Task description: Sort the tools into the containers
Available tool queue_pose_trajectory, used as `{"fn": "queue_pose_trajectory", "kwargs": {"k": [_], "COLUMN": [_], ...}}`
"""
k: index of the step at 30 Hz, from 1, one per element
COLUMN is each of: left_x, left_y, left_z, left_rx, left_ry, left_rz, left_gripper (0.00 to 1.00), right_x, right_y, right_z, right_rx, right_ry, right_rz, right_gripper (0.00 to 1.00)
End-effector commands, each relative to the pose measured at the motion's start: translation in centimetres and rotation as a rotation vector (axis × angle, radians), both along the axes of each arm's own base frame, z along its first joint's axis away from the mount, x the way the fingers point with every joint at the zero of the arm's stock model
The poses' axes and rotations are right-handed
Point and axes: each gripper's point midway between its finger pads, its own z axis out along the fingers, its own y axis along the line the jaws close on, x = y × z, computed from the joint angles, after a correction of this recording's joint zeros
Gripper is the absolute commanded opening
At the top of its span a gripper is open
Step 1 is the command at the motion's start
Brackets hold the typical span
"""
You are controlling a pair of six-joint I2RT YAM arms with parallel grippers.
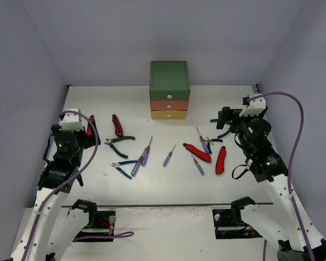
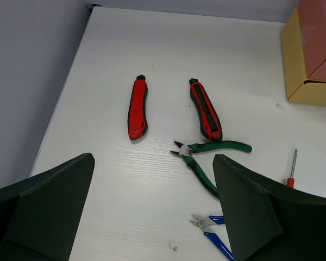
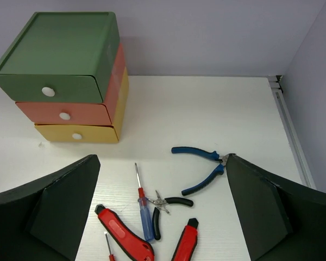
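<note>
The containers are a stack of green [image 3: 60,54], orange-red [image 3: 65,112] and yellow [image 3: 76,133] drawers at the table's back [image 1: 169,89], all closed. Tools lie scattered across the middle. My left gripper [image 2: 152,217] is open above bare table, with green cutters [image 2: 206,157], blue cutters [image 2: 209,231] and two red-handled knives [image 2: 137,109] ahead of it. My right gripper [image 3: 163,212] is open above black pliers [image 3: 165,209], a blue-handled screwdriver [image 3: 145,215] and two red knives [image 3: 125,234]. Blue pliers [image 3: 204,163] lie by its right finger. Neither gripper holds anything.
Grey walls close in the table on the left, back and right. More thin screwdrivers [image 1: 169,156] lie mid-table between the arms. A dark rail [image 1: 168,205] runs across the near edge by the arm bases.
</note>
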Motion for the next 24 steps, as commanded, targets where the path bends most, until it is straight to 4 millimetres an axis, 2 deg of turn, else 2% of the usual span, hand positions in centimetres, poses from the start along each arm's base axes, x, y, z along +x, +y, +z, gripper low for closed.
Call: {"fn": "queue_pose_trajectory", "kwargs": {"k": [1,3,7,12,17,20,24], "left_x": [0.5,0.4,0.2,-0.2,-0.5,-0.5,-0.6], "left_y": [0.1,0.1,0.1,0.0,0.2,0.1,-0.1], "left_z": [3.9,4.0,3.7,3.5,4.6,5.1,4.8], "left_rx": [-0.032,-0.039,-0.044,-0.054,-0.063,-0.070,-0.085], "left_ry": [-0.114,-0.114,-0.099,-0.093,-0.130,-0.135,-0.118], "left_rz": [0.017,0.018,0.021,0.015,0.025,0.021,0.014], "left_gripper": [0.88,0.88,0.88,0.88,0.88,0.88,0.88], "right_x": [1.5,2.0,3.0,4.8,6.0,6.5,8.2], "right_y": [1.0,1.5,4.2,9.0,11.9,13.6,15.9], "right_z": [1.1,0.3,-1.7,-6.2,-7.4,-8.9,-10.0], "right_rx": [0.125,0.165,0.261,0.394,0.660,0.733,0.810], "right_ry": [-0.036,-0.008,0.079,0.250,0.197,0.192,0.176], "right_rz": [-0.010,-0.013,0.070,0.208,0.202,0.210,0.209], "right_gripper": [1.00,1.00,1.00,1.00,1.00,0.92,0.82]}}
